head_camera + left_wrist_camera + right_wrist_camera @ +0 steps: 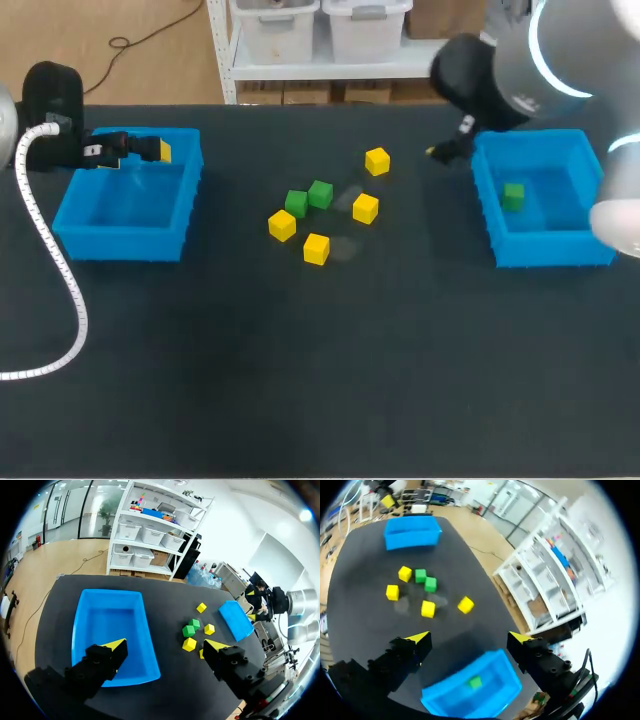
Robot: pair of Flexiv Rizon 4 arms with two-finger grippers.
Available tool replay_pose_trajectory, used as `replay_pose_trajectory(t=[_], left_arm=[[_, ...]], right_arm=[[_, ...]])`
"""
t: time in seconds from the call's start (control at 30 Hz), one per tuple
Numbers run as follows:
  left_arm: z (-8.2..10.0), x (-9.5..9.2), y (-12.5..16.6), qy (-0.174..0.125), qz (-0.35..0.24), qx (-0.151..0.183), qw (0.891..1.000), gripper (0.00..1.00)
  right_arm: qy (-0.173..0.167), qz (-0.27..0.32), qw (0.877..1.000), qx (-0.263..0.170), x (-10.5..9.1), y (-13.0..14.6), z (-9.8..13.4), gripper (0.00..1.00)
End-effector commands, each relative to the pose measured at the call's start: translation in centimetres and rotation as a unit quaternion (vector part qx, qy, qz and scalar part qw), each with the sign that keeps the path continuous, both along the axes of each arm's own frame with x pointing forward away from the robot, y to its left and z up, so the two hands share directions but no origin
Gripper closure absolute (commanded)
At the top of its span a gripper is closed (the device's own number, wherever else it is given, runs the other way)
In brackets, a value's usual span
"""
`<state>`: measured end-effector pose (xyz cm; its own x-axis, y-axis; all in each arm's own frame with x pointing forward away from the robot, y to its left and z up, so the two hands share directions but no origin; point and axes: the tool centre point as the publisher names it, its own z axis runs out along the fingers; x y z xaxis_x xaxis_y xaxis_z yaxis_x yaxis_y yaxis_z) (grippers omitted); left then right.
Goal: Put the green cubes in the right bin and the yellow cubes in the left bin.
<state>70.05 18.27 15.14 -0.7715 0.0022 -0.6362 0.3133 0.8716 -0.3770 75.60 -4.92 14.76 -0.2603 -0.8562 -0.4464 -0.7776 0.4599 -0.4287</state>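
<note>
Black counter (300,400) carrying two bins and loose cubes. Left blue plastic bin (125,235) at 9 o'clock, right blue plastic bin (550,250) at 3 o'clock. Left tool (165,645) over the left bin's 12 o'clock rim, yellow-tipped fingers apart, empty. Right tool (467,637) near the right bin's 10 o'clock corner, fingers apart as well, empty. One small green cube (513,196) inside the right bin, toward its 10 o'clock side. Six cubes loose mid-counter, well apart from both bins. Green cube (296,203) just beside another green cube (320,194). Around that pair: yellow cube (377,161) at 2 o'clock, yellow cube (366,208) at 3 o'clock, yellow cube (316,248) at 6 o'clock, yellow cube (282,225) at 7 o'clock.
</note>
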Motion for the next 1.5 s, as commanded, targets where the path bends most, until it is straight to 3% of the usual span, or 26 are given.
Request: replay_pose_trajectory(t=[0.03,0.27,0.43,0.67,0.77,0.83,1.5], left_arm=[[-0.1,-0.1,0.2,-0.003,-0.002,-0.004,1.0,0.0],[-0.1,-0.1,0.2,-0.003,-0.002,-0.004,1.0,0.0],[-0.1,-0.1,0.2,-0.003,-0.002,-0.004,1.0,0.0],[-0.1,-0.1,0.2,-0.003,-0.002,-0.004,1.0,0.0],[-0.1,-0.1,0.2,-0.003,-0.002,-0.004,1.0,0.0],[-0.1,-0.1,0.2,-0.003,-0.002,-0.004,1.0,0.0],[-0.1,-0.1,0.2,-0.003,-0.002,-0.004,1.0,0.0]], right_arm=[[0.013,0.029,0.999,-0.01,1.5,3.3,-0.6,0.0],[0.054,0.104,0.992,-0.053,2.2,7.2,-1.3,0.0],[0.09,0.125,0.985,-0.075,3.1,9.5,-3.4,0.0],[0.11,0.138,0.979,-0.104,4.3,12.2,-5.9,0.0],[0.122,0.152,0.976,-0.099,4.4,12.7,-6.1,0.0],[0.118,0.15,0.977,-0.1,4.2,13.0,-5.1,0.0],[0.118,0.15,0.977,-0.1,4.2,13.0,-5.1,0.0]])
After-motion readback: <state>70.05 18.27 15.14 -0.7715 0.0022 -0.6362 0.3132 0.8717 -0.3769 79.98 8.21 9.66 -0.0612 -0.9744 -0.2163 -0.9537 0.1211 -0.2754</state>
